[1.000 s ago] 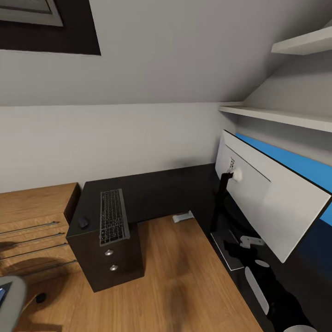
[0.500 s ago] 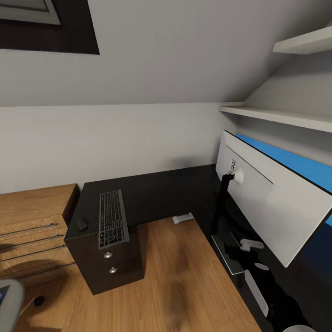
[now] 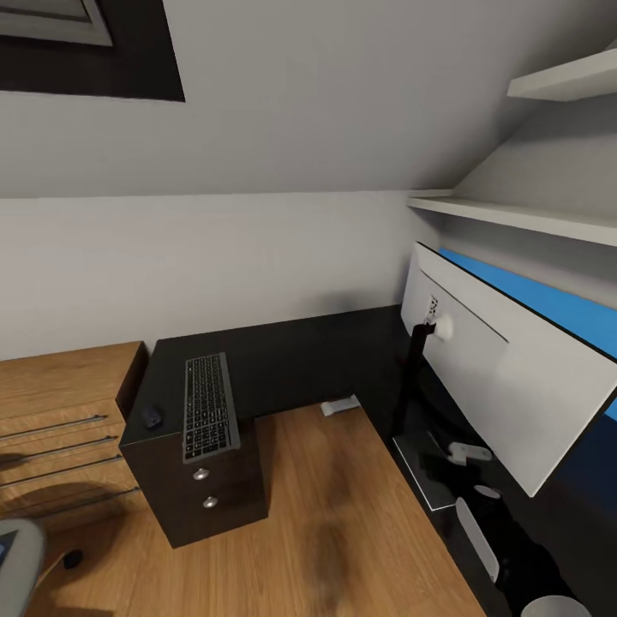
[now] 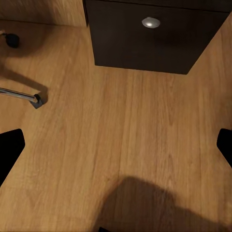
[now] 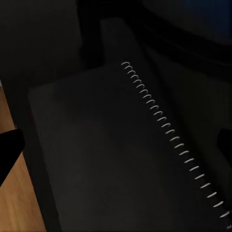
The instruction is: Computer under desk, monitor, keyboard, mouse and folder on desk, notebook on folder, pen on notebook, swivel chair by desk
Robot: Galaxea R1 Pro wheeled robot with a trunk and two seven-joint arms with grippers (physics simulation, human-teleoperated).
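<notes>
- So, no readable writing or brand marks on anything I can see.
- Head view: desk (image 3: 283, 356) with keyboard (image 3: 208, 407) lying on its short wing above the drawer unit (image 3: 206, 497); mouse (image 3: 153, 416) just beside the keyboard. Monitor (image 3: 506, 368) stands on the long wing, pale back toward me.
- Left wrist view: wood floor (image 4: 121, 145), drawer front with one silver knob (image 4: 151, 22), a chrome chair leg (image 4: 19, 95). Left gripper (image 4: 116, 150) fingertips wide apart at the frame edges, nothing between them.
- Right wrist view: dark spiral-bound notebook (image 5: 111, 154) on the desk, below the right gripper (image 5: 116, 145); fingers spread, not touching it.
</notes>
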